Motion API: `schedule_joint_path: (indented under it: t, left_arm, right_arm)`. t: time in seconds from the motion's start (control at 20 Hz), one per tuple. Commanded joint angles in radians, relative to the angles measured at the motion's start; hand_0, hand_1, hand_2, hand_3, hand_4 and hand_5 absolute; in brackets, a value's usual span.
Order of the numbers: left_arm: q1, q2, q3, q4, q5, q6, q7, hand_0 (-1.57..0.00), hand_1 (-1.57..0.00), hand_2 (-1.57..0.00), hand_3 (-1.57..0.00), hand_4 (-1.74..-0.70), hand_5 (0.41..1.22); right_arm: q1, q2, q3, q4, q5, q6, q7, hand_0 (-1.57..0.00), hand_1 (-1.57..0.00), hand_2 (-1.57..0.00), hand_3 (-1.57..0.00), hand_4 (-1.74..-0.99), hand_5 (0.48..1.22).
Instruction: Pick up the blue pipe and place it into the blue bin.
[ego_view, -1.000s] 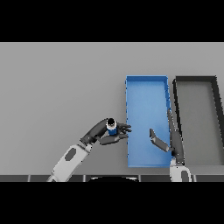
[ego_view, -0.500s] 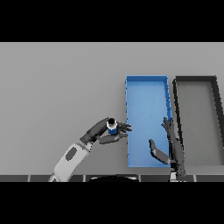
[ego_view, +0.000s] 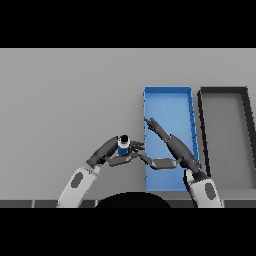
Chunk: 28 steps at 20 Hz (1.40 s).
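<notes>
A short blue pipe with a dark open end (ego_view: 124, 145) is held upright in the curled fingers of the left hand (ego_view: 111, 152), above the grey desk (ego_view: 65, 100) just left of the shallow rectangular blue bin (ego_view: 167, 92). The right hand (ego_view: 172, 145) is stretched out with straight, released fingers over the bin's near part, its thumb reaching left towards the left hand. A dark grey rectangular bin (ego_view: 225, 92) is set just right of the blue one.

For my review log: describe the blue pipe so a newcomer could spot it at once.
Start at the blue bin right of centre on the table, with the dark bin beside it. Just off its lower left edge, the left hand holds the blue pipe: a short, upright blue cylinder with a dark top, the only small thing there.
</notes>
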Motion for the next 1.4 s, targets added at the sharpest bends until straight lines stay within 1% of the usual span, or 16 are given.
schedule_joint_path:
  t: [0.0,0.1,0.2,0.25,0.35,0.5,0.6,0.8,0.85,0.9,1.05,1.1,1.15,1.2,1.25,1.35]
  left_arm:
    - [0.004,-0.002,-0.001,0.013,-0.012,0.001,-0.002,-1.57,-1.57,-1.57,-1.57,-1.47,1.221]
    - [-0.018,-0.011,0.018,0.019,-0.005,-0.008,-0.008,-1.57,-1.57,-1.57,-1.57,-1.47,1.221]
    - [-0.018,-0.016,0.024,0.036,-0.003,-0.024,-0.015,-1.57,-1.57,-1.57,-1.57,-1.47,1.221]
    - [-0.016,-0.017,0.025,0.044,-0.012,-0.028,-0.041,-1.57,-1.57,-1.57,-1.57,-1.47,1.221]
    - [-0.011,-0.012,0.037,0.04,-0.005,-0.045,-0.043,-1.57,-1.57,-1.57,-1.57,-1.46,1.221]
    - [-0.001,-0.028,0.042,0.034,0.017,-0.075,-0.019,-1.57,-1.57,-1.57,-1.57,-1.47,1.221]
    - [0.001,-0.03,0.048,0.036,-0.003,-0.073,-0.011,-1.57,-1.57,-1.57,-1.57,-1.47,1.221]
    - [0.006,-0.034,0.059,0.028,-0.035,-0.075,0.002,-1.57,-1.57,-1.57,-1.57,-1.47,1.221]
    - [0.006,-0.032,0.063,0.027,-0.04,-0.081,0.014,-1.57,-1.57,-1.57,-1.57,-1.46,1.221]
    - [0.0,-0.048,0.063,0.031,-0.037,-0.084,0.013,-1.57,-1.57,-1.57,-1.57,-1.52,1.221]
    - [0.018,-0.042,0.062,0.011,-0.056,-0.082,0.062,-1.57,-1.57,-1.57,-1.57,-1.62,1.221]
    - [0.015,-0.05,0.068,0.014,-0.062,-0.075,0.074,-1.57,-1.57,-1.57,-1.57,-1.64,1.221]
    - [0.015,-0.054,0.074,0.017,-0.055,-0.085,0.062,-1.57,-1.57,-1.57,-1.51,-1.66,1.221]
    - [0.03,-0.062,0.078,0.018,-0.043,-0.094,0.052,-1.57,-1.57,-1.57,-1.52,-1.68,1.221]
    - [0.035,-0.068,0.087,0.018,-0.025,-0.112,0.043,-1.57,-1.57,-1.57,-1.53,-1.69,1.221]
    - [0.031,-0.081,0.095,0.021,-0.026,-0.122,0.042,-1.57,-1.57,-1.57,-1.49,-1.71,1.221]
  right_arm:
    - [-0.033,0.007,0.028,-0.007,0.007,0.004,0.028,0.0,0.0,-0.05,0.0,-1.296,0.556]
    - [-0.131,0.018,0.059,0.012,-0.002,0.014,0.076,0.0,0.0,-0.04,0.0,-1.302,0.559]
    - [-0.178,0.027,0.076,0.033,-0.034,0.035,0.116,0.0,0.0,-0.04,0.0,-1.294,0.56]
    - [-0.194,0.036,0.086,0.043,-0.043,0.039,0.132,0.0,0.0,-0.04,0.0,-1.282,0.555]
    - [-0.266,0.049,0.105,0.058,-0.049,0.054,0.112,0.0,0.0,-0.05,0.0,-1.253,0.554]
    - [-0.386,0.061,0.117,0.077,-0.054,0.05,0.166,-0.01,-0.02,-0.07,0.0,-1.223,0.54]
    - [-0.42,0.063,0.123,0.107,-0.058,0.064,0.204,-0.02,-0.03,-0.08,0.0,-1.196,0.526]
    - [-0.487,0.082,0.124,0.18,-0.069,0.096,0.217,-0.07,-0.11,-0.17,-0.04,-1.204,0.497]
    - [-0.495,0.084,0.131,0.192,-0.066,0.106,0.218,-0.17,-0.22,-0.26,-0.13,-1.233,0.487]
    - [-0.506,0.092,0.133,0.206,-0.071,0.113,0.211,-0.32,-0.36,-0.38,-0.24,-1.278,0.485]
    - [-0.526,0.114,0.141,0.231,-0.068,0.112,0.186,-0.88,-0.88,-0.91,-0.76,-1.467,0.518]
    - [-0.526,0.121,0.143,0.236,-0.072,0.106,0.182,-1.01,-1.02,-1.04,-0.87,-1.514,0.55]
    - [-0.523,0.123,0.14,0.233,-0.092,0.109,0.186,-1.13,-1.13,-1.15,-0.95,-1.551,0.596]
    - [-0.522,0.139,0.144,0.246,-0.091,0.095,0.176,-1.22,-1.22,-1.23,-1.02,-1.581,0.65]
    - [-0.514,0.144,0.149,0.241,-0.105,0.087,0.157,-1.29,-1.29,-1.3,-1.1,-1.606,0.765]
    - [-0.528,0.136,0.164,0.251,-0.114,0.072,0.137,-1.39,-1.39,-1.4,-1.25,-1.648,0.929]
